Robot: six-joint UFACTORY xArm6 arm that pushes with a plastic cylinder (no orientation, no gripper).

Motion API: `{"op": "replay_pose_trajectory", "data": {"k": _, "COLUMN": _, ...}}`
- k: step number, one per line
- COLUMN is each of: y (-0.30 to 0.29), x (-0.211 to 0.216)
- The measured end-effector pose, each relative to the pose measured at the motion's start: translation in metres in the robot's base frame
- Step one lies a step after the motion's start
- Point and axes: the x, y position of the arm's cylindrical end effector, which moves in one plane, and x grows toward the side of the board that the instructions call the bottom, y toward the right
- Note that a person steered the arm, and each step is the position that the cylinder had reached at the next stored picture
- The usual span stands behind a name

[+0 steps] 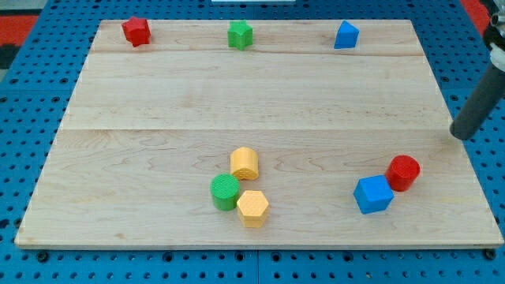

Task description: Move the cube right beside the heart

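Note:
The blue cube [372, 194] lies at the view's lower right and touches a red cylinder [403, 173] on its upper right. A rounded yellow block [245, 162], which looks like the heart, lies low in the middle, well to the left of the cube. My tip [458, 135] stands near the board's right edge, above and to the right of the red cylinder and apart from every block.
A green cylinder [225, 192] and a yellow hexagon [252, 208] sit tight below the yellow heart. Along the view's top stand a red block [136, 31], a green block [240, 35] and a blue block [346, 35]. The wooden board [158, 102] rests on blue pegboard.

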Motion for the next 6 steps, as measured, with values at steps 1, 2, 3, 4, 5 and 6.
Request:
{"op": "replay_pose_trajectory", "data": {"k": 1, "y": 0.006, "x": 0.045}}
{"op": "replay_pose_trajectory", "data": {"k": 2, "y": -0.039, "x": 0.082}}
{"op": "replay_pose_trajectory", "data": {"k": 3, "y": -0.058, "x": 0.084}}
{"op": "replay_pose_trajectory", "data": {"k": 4, "y": -0.083, "x": 0.097}}
{"op": "replay_pose_trajectory", "data": {"k": 5, "y": -0.103, "x": 0.104}}
{"op": "replay_pose_trajectory", "data": {"k": 6, "y": -0.162, "x": 0.085}}
